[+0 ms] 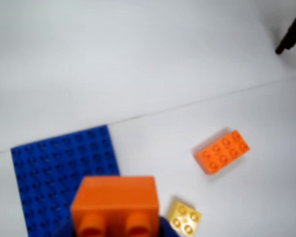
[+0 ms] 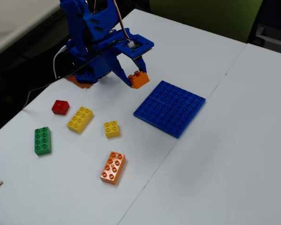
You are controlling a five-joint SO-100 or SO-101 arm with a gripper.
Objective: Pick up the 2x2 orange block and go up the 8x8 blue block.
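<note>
My blue gripper (image 2: 137, 77) is shut on the 2x2 orange block (image 2: 139, 79) and holds it above the white table, just left of the 8x8 blue block (image 2: 170, 107) in the fixed view. In the wrist view the 2x2 orange block (image 1: 115, 202) fills the bottom centre, two of its studs showing at the bottom edge, with the 8x8 blue block (image 1: 54, 168) behind and to its left. The gripper's fingers are hidden behind the block there, apart from dark blue slivers at the bottom edge.
On the table lie a longer orange brick (image 2: 113, 167) (image 1: 222, 151), a yellow square brick (image 2: 112, 129) (image 1: 184, 217), a yellow long brick (image 2: 80, 119), a red brick (image 2: 60, 107) and a green brick (image 2: 42, 140). A seam (image 2: 187, 126) runs between two table sheets.
</note>
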